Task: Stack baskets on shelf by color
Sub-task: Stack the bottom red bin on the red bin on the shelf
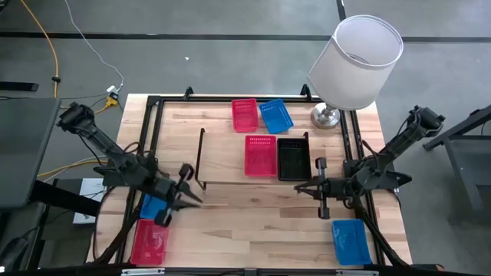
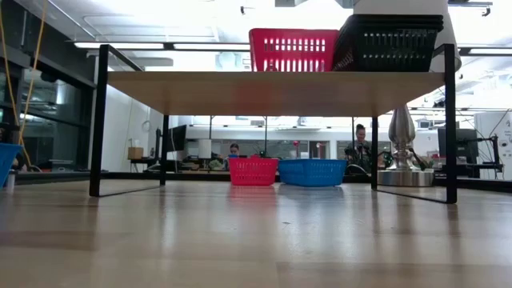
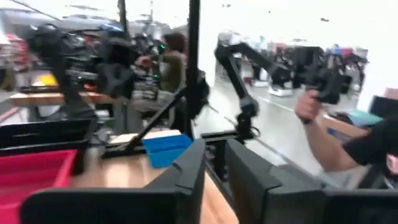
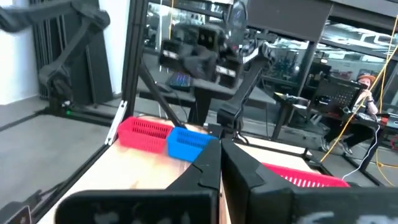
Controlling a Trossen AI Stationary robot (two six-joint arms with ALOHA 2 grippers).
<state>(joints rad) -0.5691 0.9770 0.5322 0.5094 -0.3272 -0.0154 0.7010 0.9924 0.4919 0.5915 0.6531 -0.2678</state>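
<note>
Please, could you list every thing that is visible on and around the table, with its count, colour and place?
table: one, light wood, black frame
shelf: one, light wood top, table centre
red baskets: three; on shelf, behind shelf, front left
blue baskets: three; behind shelf, front left, front right
black basket: one seen, on shelf beside the red
lamp: one, white shade, back right
people: several, room behind
left gripper: fingers slightly apart, empty, front left
right gripper: fingers shut, empty, front right
</note>
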